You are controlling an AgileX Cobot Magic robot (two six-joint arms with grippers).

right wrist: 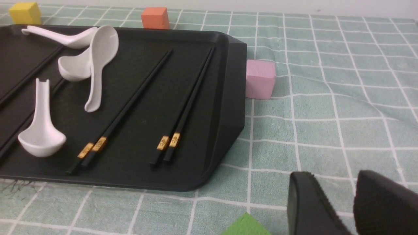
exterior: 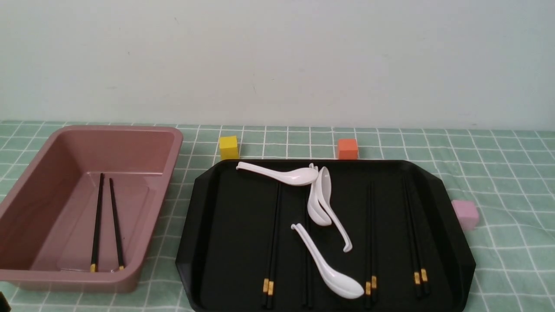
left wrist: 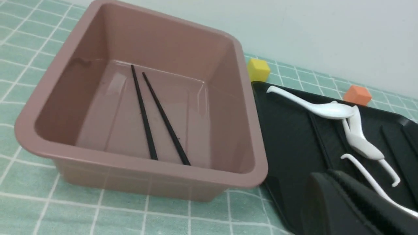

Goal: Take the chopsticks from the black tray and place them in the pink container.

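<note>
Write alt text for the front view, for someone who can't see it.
Two chopsticks lie in a pink container at left; beside it, a large black tray holds more chopsticks in pairs and four white spoons. Yellow and orange cubes sit behind the tray.

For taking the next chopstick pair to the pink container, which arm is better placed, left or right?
Probably the left: its gripper is near both the pink container and the tray's leftmost chopsticks.
</note>
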